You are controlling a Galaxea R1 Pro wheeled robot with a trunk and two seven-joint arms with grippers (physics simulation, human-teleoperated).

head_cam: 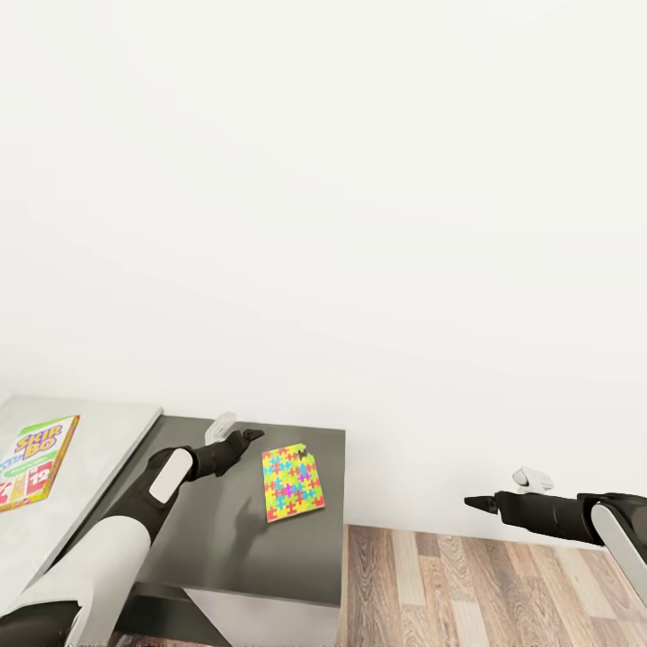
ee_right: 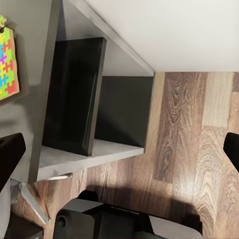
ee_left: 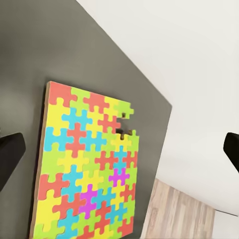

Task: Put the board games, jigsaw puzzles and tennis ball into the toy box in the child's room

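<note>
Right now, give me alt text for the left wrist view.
A colourful jigsaw puzzle lies flat on the dark grey table, one piece missing at an edge. The open left tool hovers above it; white wall and wood floor lie beyond.

A multicoloured jigsaw puzzle [head_cam: 294,483] lies flat on the dark grey part of the table [head_cam: 234,548], lower centre-left of the frame. A "SKIP BO" board game [head_cam: 34,462] lies flat on the pale grey part, at the left edge.
</note>
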